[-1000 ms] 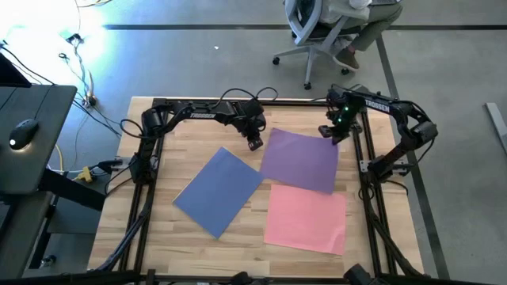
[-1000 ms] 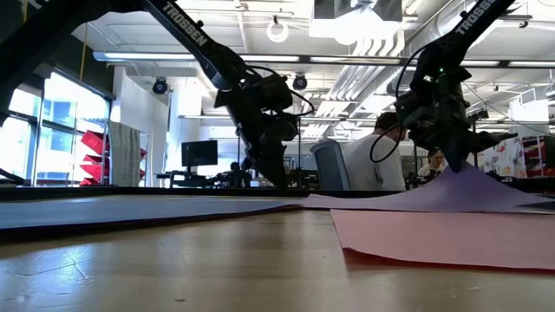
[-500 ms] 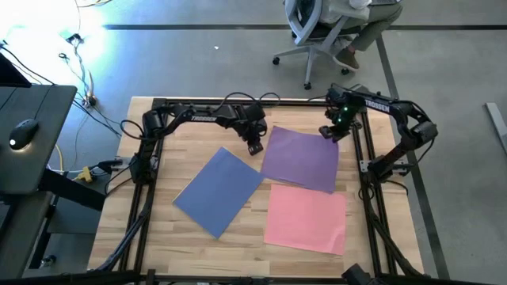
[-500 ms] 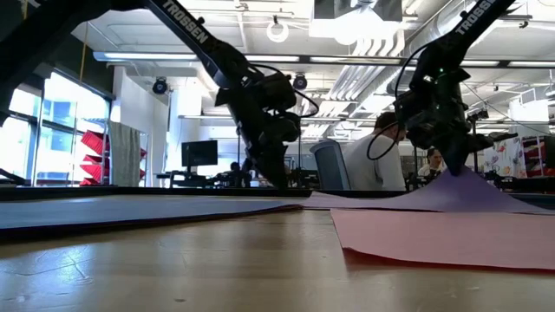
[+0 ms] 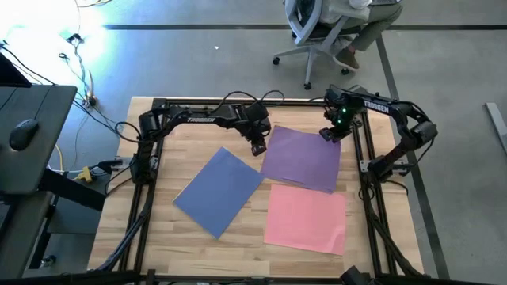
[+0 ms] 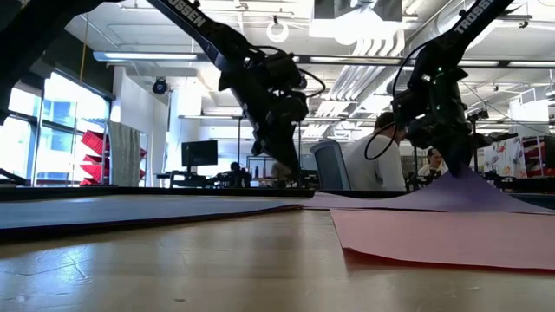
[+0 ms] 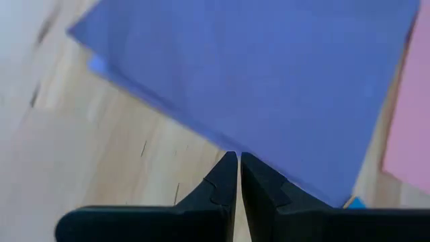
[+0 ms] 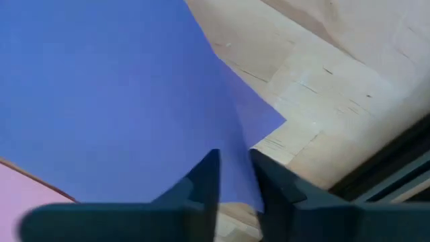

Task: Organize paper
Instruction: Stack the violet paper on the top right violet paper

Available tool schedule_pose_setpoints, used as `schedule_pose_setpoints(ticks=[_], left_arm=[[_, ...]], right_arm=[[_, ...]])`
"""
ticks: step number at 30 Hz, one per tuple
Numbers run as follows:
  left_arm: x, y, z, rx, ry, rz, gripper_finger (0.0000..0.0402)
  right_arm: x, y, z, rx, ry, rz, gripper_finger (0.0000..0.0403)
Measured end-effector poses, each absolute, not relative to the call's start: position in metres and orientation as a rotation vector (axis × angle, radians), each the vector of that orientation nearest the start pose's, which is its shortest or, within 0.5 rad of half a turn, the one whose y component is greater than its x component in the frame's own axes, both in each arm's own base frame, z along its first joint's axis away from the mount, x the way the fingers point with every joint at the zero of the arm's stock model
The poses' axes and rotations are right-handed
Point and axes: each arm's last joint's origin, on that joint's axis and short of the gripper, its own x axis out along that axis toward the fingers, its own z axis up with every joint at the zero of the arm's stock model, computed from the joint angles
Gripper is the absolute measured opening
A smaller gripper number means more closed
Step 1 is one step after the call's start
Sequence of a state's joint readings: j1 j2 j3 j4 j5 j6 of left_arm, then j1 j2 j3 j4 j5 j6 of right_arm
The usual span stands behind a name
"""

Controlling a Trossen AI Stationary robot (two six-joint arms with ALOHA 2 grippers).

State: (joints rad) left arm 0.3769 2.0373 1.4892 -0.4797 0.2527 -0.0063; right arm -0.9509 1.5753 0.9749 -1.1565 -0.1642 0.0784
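From above, a pale wooden table (image 5: 198, 131) framed by dark rails stands on a grey floor, with three sheets on it: a purple sheet (image 5: 301, 158) toward the far right, a blue sheet (image 5: 218, 190) left of centre and lying askew, and a pink sheet (image 5: 306, 218) nearest the front, its far edge under the purple one. The left gripper (image 5: 257, 146) sits at the purple sheet's left edge; the right gripper (image 5: 329, 133) is at that sheet's far right corner. An office chair (image 5: 313, 36) with a seated person (image 5: 360, 16) is beyond the table, and a desk with a mouse (image 5: 24, 133) is off to the left. At table height, the purple sheet rises in a peak under the right gripper, while the pink sheet lies flat in front; behind are ceiling lights (image 6: 277, 30), windows (image 6: 52, 126) and a monitor (image 6: 199, 154). From the left wrist, the fingers (image 7: 225, 181) are pressed together just above bare wood at the sheet's edge. From the right wrist, the fingers (image 8: 205, 178) stand slightly apart astride the sheet's corner; whether they pinch it I cannot tell.
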Motion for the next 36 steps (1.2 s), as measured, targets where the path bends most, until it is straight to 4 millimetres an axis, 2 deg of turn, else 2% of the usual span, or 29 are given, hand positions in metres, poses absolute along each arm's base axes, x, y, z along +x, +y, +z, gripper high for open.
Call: schedule_pose_setpoints(ticks=[4,8,12,17,20,23,28,32,36], left_arm=[[0.403,0.145,0.181,-0.320,0.988,0.103,0.0000],[0.405,0.135,0.180,-0.313,1.008,0.080,0.0000],[0.408,0.123,0.179,-0.300,1.016,0.054,0.0000],[0.410,0.111,0.179,-0.286,1.039,0.029,0.0000],[0.411,0.106,0.178,-0.282,1.042,0.023,0.0000],[0.410,0.102,0.176,-0.287,1.052,0.018,0.0000],[0.406,0.090,0.165,-0.313,1.101,-0.010,0.0000],[0.404,0.079,0.161,-0.307,1.135,-0.047,0.0000],[0.407,0.072,0.161,-0.287,1.127,-0.069,0.0000]], right_arm=[[0.148,-0.188,0.184,0.966,1.521,-0.595,0.0173],[0.151,-0.183,0.184,0.907,1.584,-0.631,0.0209],[0.155,-0.174,0.187,0.830,1.666,-0.683,0.0217],[0.165,-0.160,0.198,0.745,1.598,-0.736,0.0209],[0.168,-0.154,0.198,0.667,1.540,-0.851,0.0197],[0.164,-0.153,0.188,0.646,1.500,-1.008,0.0172],[0.157,-0.156,0.169,0.725,1.409,-1.114,0.0094],[0.149,-0.159,0.162,0.711,1.398,-1.186,0.0020],[0.140,-0.161,0.156,0.695,1.414,-1.256,0.0006]])
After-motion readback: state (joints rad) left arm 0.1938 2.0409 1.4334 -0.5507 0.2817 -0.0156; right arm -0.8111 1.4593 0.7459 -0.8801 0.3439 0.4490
